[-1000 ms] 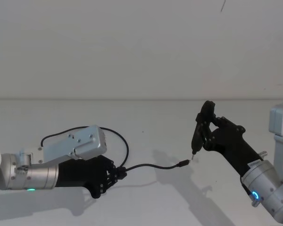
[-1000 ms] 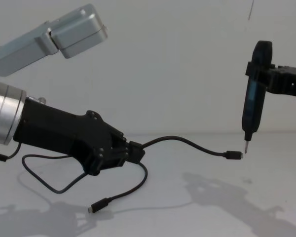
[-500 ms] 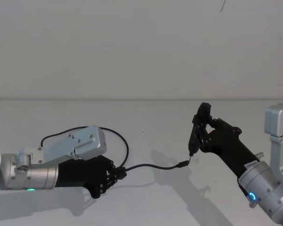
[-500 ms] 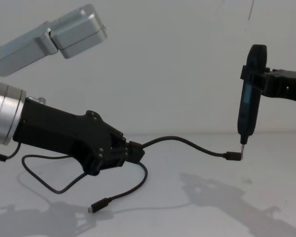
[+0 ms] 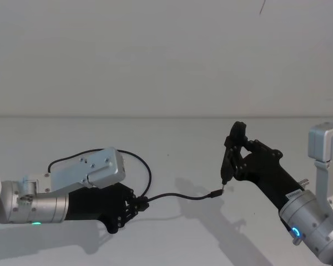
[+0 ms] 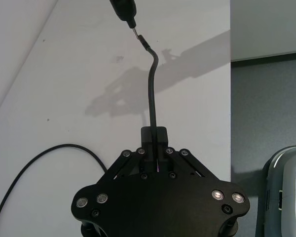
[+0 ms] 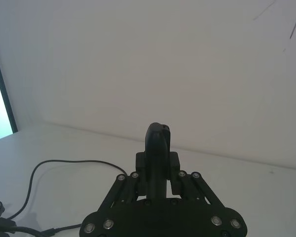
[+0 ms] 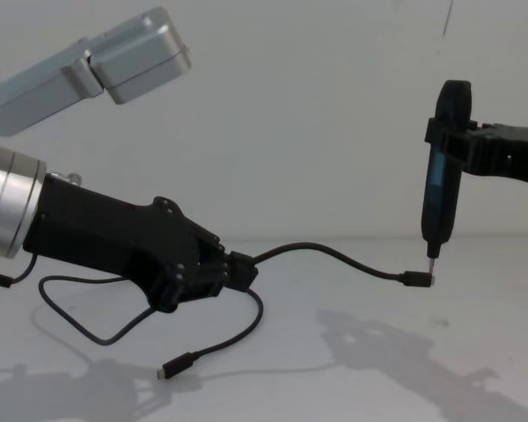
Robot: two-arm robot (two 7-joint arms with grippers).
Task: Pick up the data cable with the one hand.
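The data cable (image 5: 180, 195) is thin and black. It runs from a loop on the white table, through my left gripper (image 5: 140, 203), out to a free plug (image 5: 215, 192). That gripper is shut on the cable (image 8: 334, 255), as the left wrist view shows (image 6: 154, 148). The other plug (image 8: 176, 369) lies on the table below. My right gripper (image 5: 237, 158) is shut on a pen-shaped tool (image 8: 440, 189) held upright. The tool's metal tip sits right at the free plug (image 8: 417, 279).
A slack cable loop (image 8: 79, 308) lies on the table behind the left arm. A silver arm link (image 8: 114, 57) hangs above it. A grey link of the right arm stands at the far right. The table edge (image 6: 231, 123) runs close beside the left gripper.
The right gripper has carried the pen-shaped tool slightly left and down, bringing its tip onto the cable's free plug. The left gripper and cable have stayed put.
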